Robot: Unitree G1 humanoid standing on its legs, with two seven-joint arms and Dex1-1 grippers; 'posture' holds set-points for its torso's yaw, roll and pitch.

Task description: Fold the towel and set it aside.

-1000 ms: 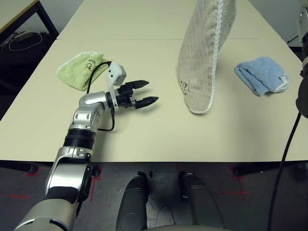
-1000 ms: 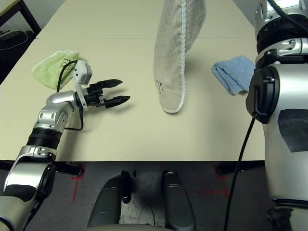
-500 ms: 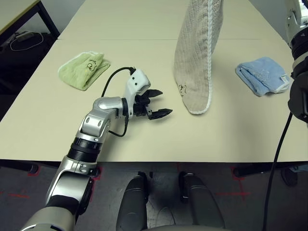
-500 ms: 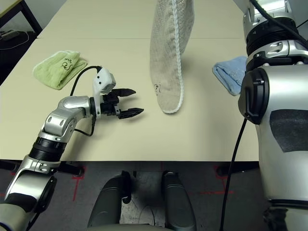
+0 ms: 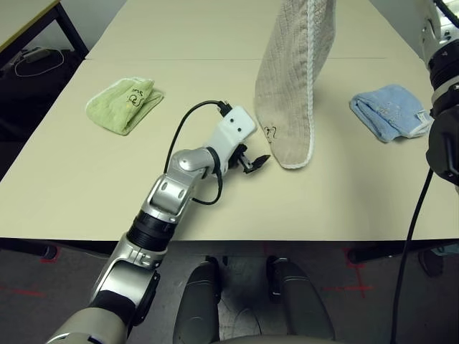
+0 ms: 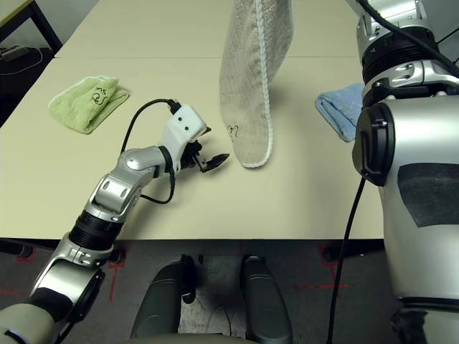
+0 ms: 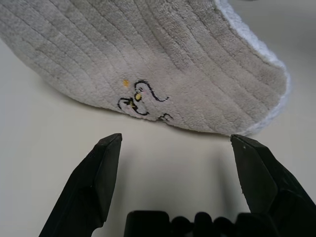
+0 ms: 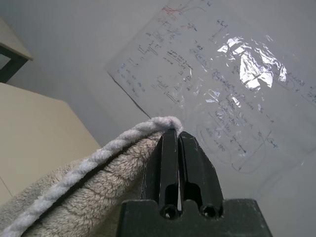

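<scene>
Left tool (image 7: 173,185), spread wide, has swung in beside the hanging beige terry towel's (image 5: 290,93) lower corner; right tool (image 8: 175,170) pinches its top edge, ready for the fold.

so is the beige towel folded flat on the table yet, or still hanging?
Still hanging. The towel dangles lengthwise from the shut right tool pinching its top edge; its bottom end meets the table. Left tool is open just short of it.

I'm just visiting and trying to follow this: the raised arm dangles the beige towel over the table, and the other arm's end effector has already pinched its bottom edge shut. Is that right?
Not quite. The left end effector is open and hasn't gripped anything: the left wrist view shows its fingers spread apart, short of the towel. The rest holds: the right end effector dangles the towel over the table.
</scene>
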